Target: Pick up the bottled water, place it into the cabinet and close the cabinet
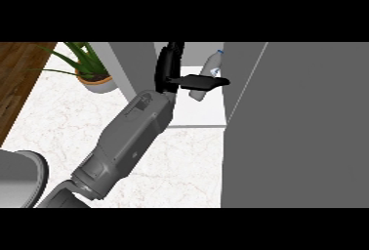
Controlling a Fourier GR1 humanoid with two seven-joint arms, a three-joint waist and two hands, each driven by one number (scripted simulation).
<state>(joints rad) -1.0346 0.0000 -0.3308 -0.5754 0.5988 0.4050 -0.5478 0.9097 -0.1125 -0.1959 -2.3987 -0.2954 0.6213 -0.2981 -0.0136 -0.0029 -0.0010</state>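
Observation:
The bottled water (213, 62), clear with a blue label, leans tilted inside the open cabinet (198, 116) at the top middle. My left hand (170, 66) reaches into the cabinet just left of it. The fingers point straight up and away with a gap between them and the bottle. The thumb sticks out to the right and crosses in front of the bottle's lower half. The cabinet door (296, 127) stands open as a large grey panel filling the right side. My right hand does not show.
A potted green plant (92, 73) stands on the white marble counter (57, 127) left of the cabinet's grey side wall (133, 63). A grey rounded object (18, 176) sits at the lower left. Wooden floor (18, 73) lies beyond the counter's left edge.

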